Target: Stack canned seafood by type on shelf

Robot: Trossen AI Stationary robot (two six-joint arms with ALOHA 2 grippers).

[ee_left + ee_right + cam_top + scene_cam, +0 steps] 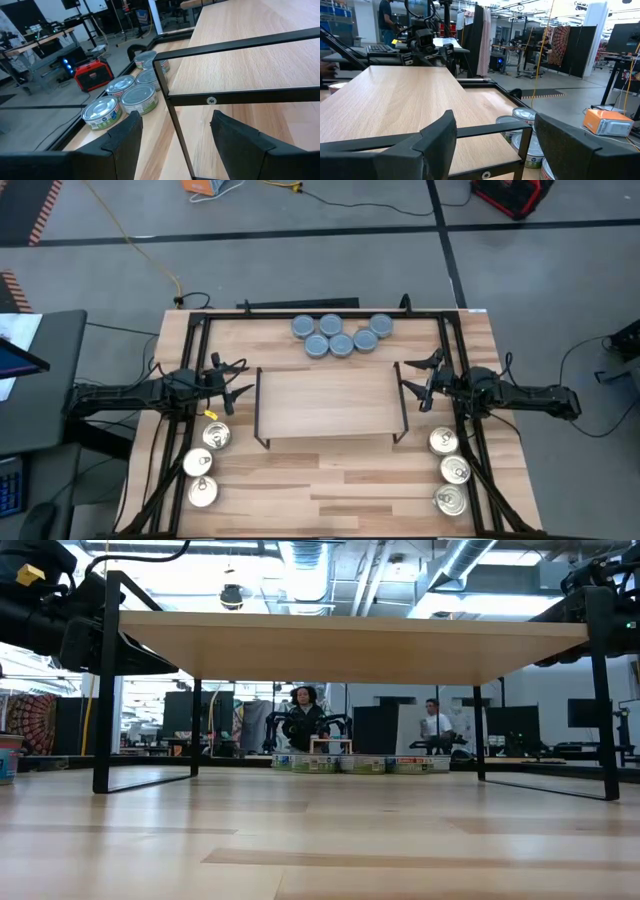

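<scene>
With nothing stacked yet, I hover my left gripper (232, 380) and right gripper (415, 378), fingers spread and empty, flanking the bare shelf (330, 402) at frame centre, blue-grey tins (341, 334) clustered above it, silver-gold tins (206, 463) in both lower corners.

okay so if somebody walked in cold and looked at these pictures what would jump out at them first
Probably the shelf, bare in the middle of the table, with the left gripper and right gripper facing it from either side, fingers open and empty. Next, the cluster of six blue-grey tins behind the shelf at the table's far edge. Three shiny tins line the near left side, and three more shiny tins the near right.
</scene>
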